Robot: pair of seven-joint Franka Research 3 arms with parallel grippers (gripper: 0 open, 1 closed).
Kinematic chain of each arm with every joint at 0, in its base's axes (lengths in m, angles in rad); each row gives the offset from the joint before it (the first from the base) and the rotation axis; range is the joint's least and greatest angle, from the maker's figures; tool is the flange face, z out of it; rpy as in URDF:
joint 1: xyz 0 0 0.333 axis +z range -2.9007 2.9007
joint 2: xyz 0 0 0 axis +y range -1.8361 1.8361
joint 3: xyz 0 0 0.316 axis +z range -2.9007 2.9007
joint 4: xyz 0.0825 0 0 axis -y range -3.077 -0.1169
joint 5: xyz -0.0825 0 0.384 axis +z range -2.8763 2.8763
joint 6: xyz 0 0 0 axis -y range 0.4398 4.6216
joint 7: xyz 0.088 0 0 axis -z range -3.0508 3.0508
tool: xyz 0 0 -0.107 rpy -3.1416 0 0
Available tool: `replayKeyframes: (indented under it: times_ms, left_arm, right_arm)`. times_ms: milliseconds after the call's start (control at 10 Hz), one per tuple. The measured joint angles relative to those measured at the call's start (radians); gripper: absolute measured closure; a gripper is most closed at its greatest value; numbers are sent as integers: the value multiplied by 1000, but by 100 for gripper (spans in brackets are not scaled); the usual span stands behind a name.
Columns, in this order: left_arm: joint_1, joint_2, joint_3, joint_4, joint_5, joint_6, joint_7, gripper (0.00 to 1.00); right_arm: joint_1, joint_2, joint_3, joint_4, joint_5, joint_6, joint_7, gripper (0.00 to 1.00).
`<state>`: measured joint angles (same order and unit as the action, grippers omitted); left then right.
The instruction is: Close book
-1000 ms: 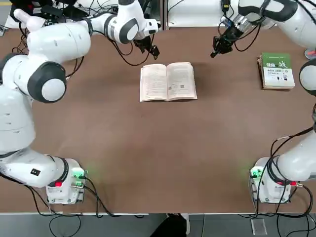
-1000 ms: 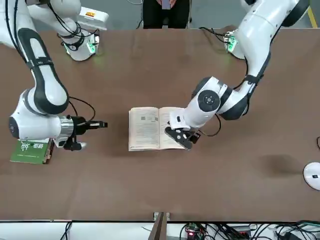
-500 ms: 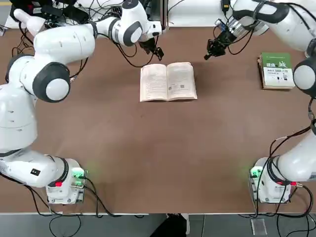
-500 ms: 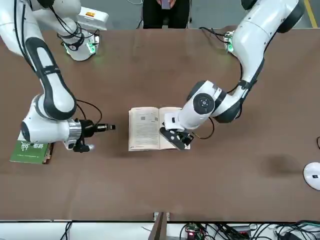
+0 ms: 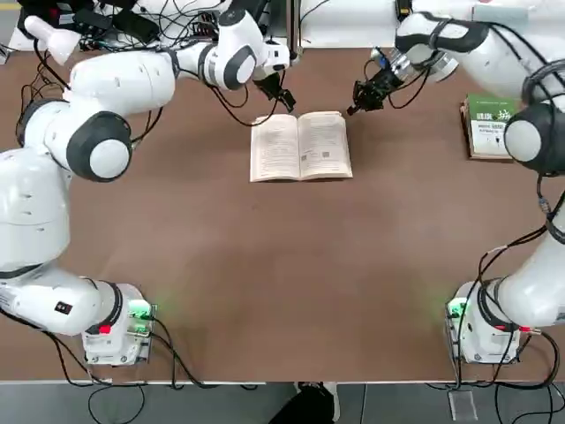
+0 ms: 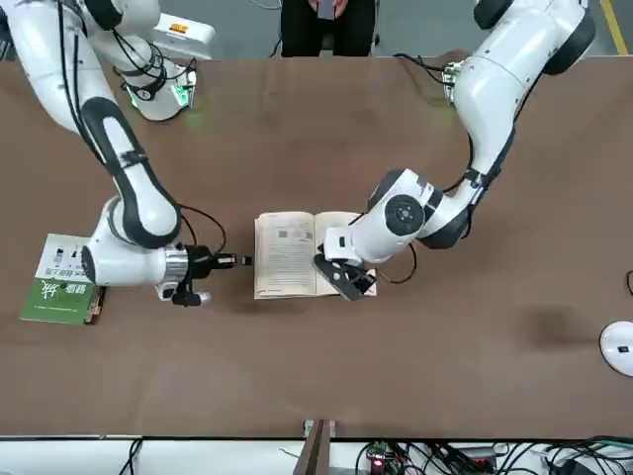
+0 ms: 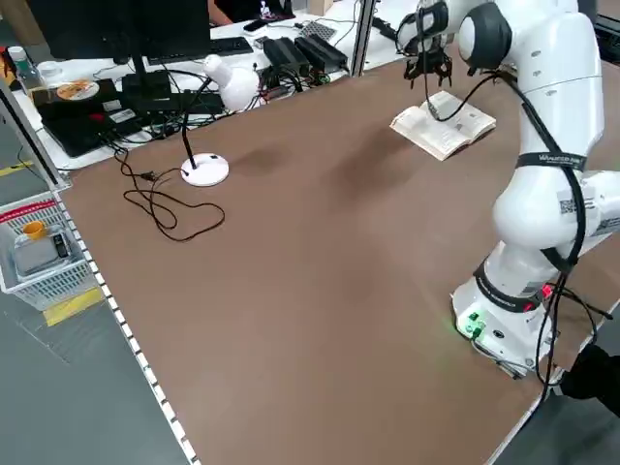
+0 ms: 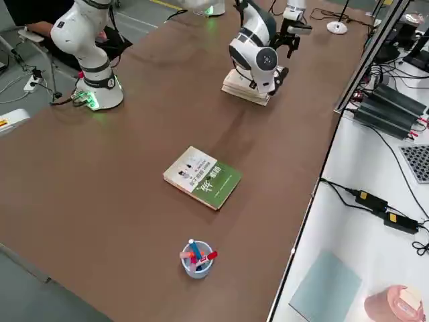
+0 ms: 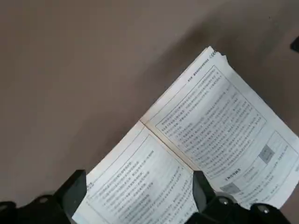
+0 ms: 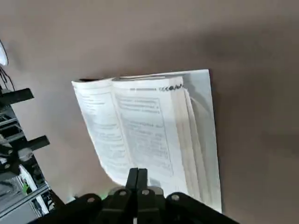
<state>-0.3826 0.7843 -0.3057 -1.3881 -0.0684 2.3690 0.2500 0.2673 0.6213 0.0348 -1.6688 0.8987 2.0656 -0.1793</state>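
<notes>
The book (image 5: 300,146) lies open and flat on the brown table, cream printed pages up. My left gripper (image 5: 284,99) hangs just over its far edge, above the left page. In the left wrist view its fingers (image 9: 76,189) stand wide apart and open over the pages (image 9: 210,116), holding nothing. My right gripper (image 5: 353,108) is low beside the book's far right corner. Its fingertips (image 10: 138,178) are shut and empty, pointing at the page edges (image 10: 149,126). From the front, its tip (image 6: 243,261) sits just off the book's side edge (image 6: 261,259).
A closed green-and-white book (image 5: 494,126) lies at the right side of the table. A cup of pens (image 8: 196,258) stands beyond it near the table's right edge. A white lamp base (image 7: 205,170) with a cable rests far left. A person (image 6: 326,20) stands behind the arm bases.
My right gripper has swung left from near the green book to the open book's far right corner. The left gripper has edged slightly right and closer over the far edge. The book has not moved.
</notes>
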Motion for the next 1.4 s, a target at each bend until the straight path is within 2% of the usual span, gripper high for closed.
replayKeyframes:
  times_ms: [700, 1400]
  left_arm:
    - [7, 53, 0, 50, -119, 27, 112, 0]
    - [49, 100, 1, 63, -291, 30, 175, 0]
  right_arm:
    - [45, 11, 1, -51, 18, 109, -47, 99]
    - [56, 11, 0, -97, 19, 133, -88, 99]
